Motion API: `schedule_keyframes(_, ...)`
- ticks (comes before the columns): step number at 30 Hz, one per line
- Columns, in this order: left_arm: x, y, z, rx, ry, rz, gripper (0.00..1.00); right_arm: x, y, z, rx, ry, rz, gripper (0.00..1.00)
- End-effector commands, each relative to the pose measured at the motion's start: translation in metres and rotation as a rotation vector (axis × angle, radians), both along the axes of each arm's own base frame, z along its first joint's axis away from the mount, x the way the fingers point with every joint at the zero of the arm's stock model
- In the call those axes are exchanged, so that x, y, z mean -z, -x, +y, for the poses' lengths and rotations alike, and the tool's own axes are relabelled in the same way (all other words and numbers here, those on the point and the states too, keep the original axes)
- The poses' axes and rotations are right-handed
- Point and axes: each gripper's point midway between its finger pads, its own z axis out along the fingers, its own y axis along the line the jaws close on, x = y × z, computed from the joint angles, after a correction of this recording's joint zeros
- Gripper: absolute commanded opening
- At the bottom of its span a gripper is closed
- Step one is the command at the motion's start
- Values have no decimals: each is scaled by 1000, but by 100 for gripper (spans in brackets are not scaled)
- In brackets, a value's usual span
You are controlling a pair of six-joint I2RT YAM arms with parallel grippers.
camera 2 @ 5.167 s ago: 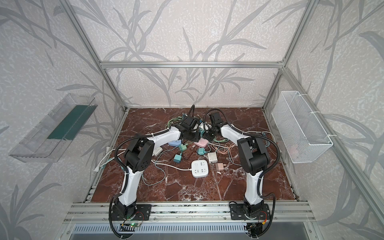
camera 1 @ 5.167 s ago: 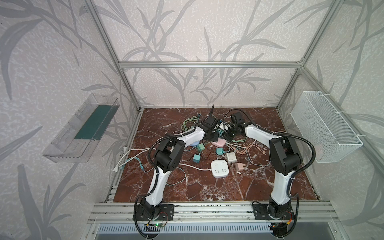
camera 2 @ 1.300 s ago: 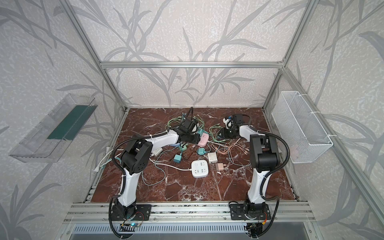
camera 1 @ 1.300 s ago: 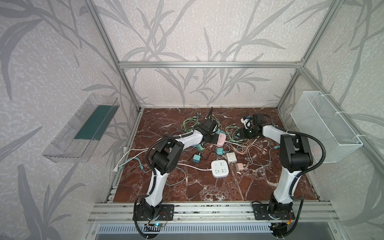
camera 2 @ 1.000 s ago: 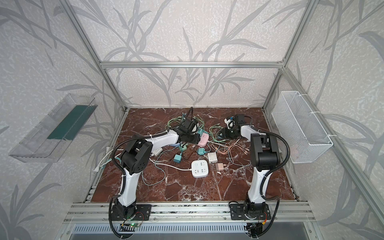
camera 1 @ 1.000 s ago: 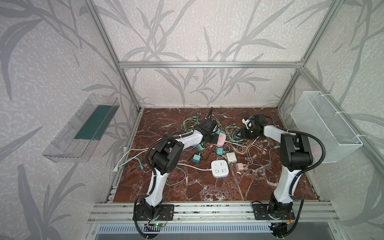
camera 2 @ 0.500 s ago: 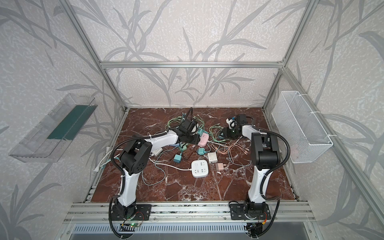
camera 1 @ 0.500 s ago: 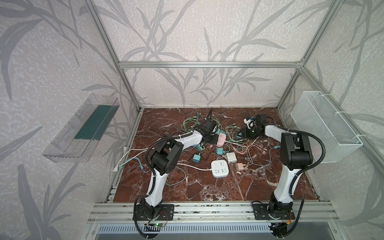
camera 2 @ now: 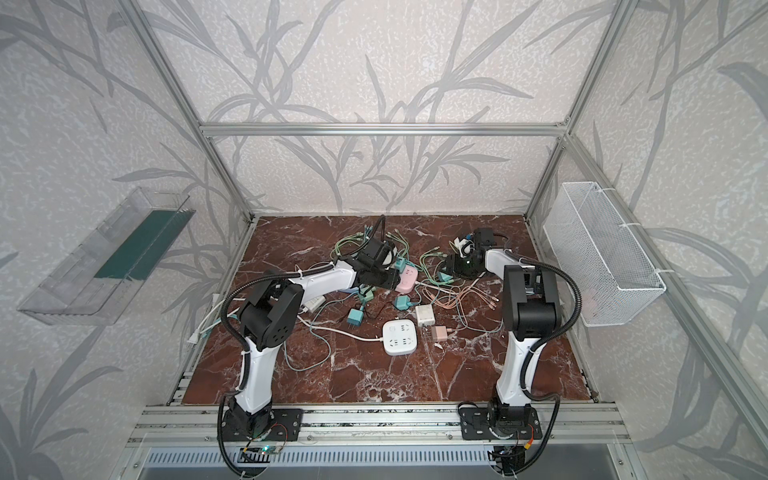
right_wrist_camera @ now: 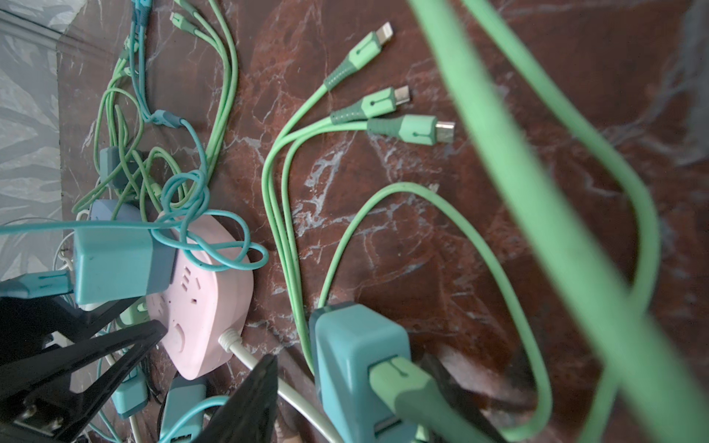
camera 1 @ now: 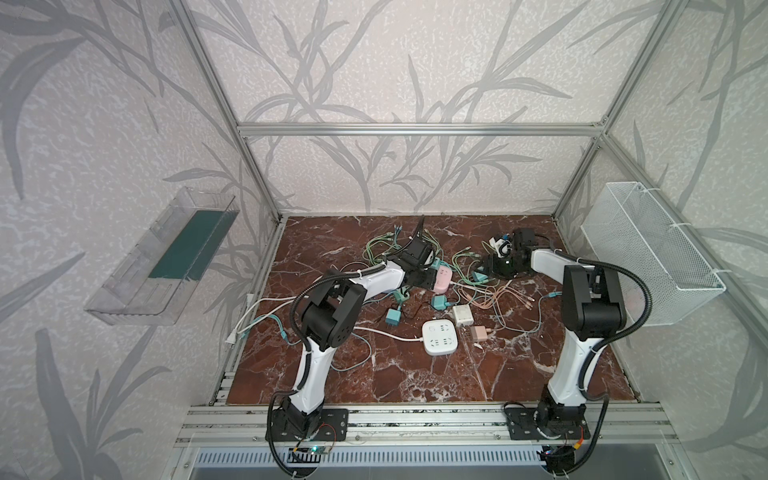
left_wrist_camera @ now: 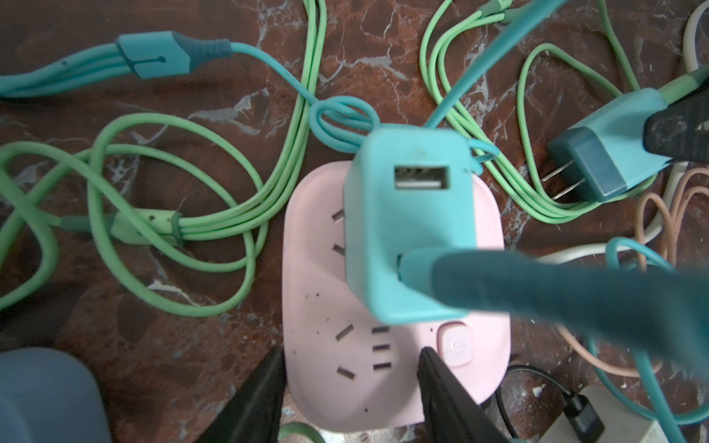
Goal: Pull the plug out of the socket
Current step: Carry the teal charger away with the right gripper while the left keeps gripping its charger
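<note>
A pink socket (camera 1: 442, 279) (camera 2: 407, 279) lies mid-table among cables. My left gripper (left_wrist_camera: 351, 353) (camera 1: 422, 278) is part open at its end, one finger against the socket's (left_wrist_camera: 326, 307) edge and the other over its face. One teal plug (left_wrist_camera: 410, 237) (right_wrist_camera: 115, 264) with a dark teal cable stands plugged into it. A second teal plug (right_wrist_camera: 356, 368) (left_wrist_camera: 610, 153) with a green cable lies on the marble to the right, clear of the socket (right_wrist_camera: 207, 307), its prongs bare. My right gripper (right_wrist_camera: 349, 358) (camera 1: 488, 268) straddles this plug, open, with a gap at one finger.
Green cables (camera 1: 382, 245) and salmon cables (camera 1: 498, 297) tangle around both grippers. A white power strip (camera 1: 439, 337), a white charger (camera 1: 462, 315) and loose teal chargers (camera 1: 392, 318) lie nearer the front. A wire basket (camera 1: 652, 253) hangs on the right wall, a clear shelf (camera 1: 166, 257) on the left.
My right gripper's jaws have widened around the loose teal plug over the last second. Five seconds ago that gripper was at the socket; it has since moved right. The left arm stayed put.
</note>
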Motion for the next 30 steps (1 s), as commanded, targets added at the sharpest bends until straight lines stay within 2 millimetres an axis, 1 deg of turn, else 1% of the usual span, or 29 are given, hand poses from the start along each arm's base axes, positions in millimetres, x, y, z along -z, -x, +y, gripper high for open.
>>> schedule_keyframes(1, -22, 4, 0, 1, 15, -21, 56, -6, -1, -7, 23, 17, 13, 62)
schedule_keyframes(9, -28, 3, 6, -12, -11, -39, 56, -11, 4, -17, 50, 50, 26, 61)
schedule_keyframes(13, -31, 2, 8, -16, -20, -50, 56, -19, 7, -17, 57, 43, 7, 61)
schedule_keyframes(19, -39, 1, 8, -24, 3, -75, 57, -36, 7, -15, 52, 30, -44, 58)
schedule_keyframes(23, -40, 0, 11, -37, 8, -88, 57, -45, 7, -13, 39, 25, -85, 56)
schedule_keyframes(26, -41, -1, 12, -46, 35, -95, 56, -55, 7, -11, 20, 31, -148, 55)
schedule_keyframes(30, -41, -4, 13, -49, 47, -98, 57, -75, 5, -1, -32, 18, -269, 54)
